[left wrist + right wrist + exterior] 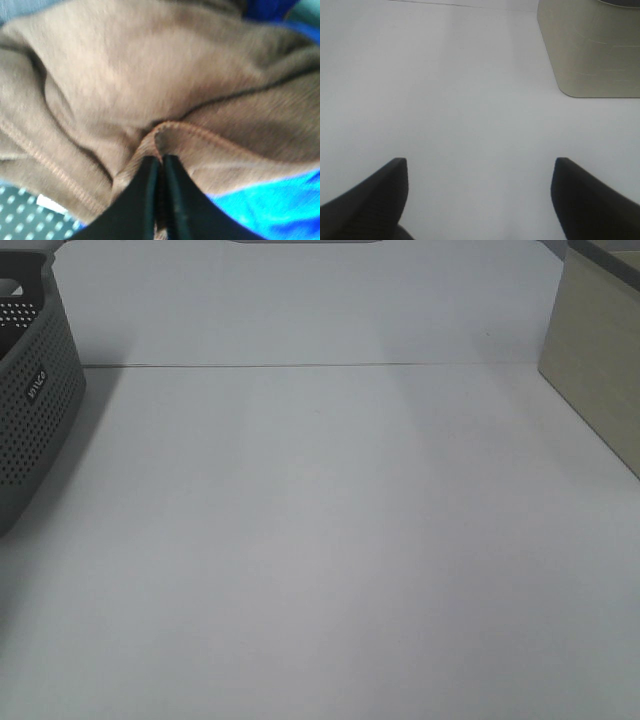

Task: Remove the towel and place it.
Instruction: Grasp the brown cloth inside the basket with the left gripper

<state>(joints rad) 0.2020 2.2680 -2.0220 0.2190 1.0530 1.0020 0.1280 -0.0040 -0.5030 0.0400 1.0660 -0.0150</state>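
**A:** How many tools?
**B:** Two. The left tool (161, 159) is clamped on a fold of the single brown towel (150, 75), which lies over blue fabric (270, 200) inside one grey basket (20, 220). The right tool (481, 162) is spread apart above the white counter (470, 75).
**A:** Beyond?
**B:** One beige box (592, 45).

The towel (150, 75) is plush, fuzzy cloth with a stitched hem (the pile itself is blurred). The basket (35, 410) looks like matt grey plastic, perforated all over. The surface (320, 560) is smooth, matt white. The left tool (161, 159) is matt black, faintly ribbed inside.
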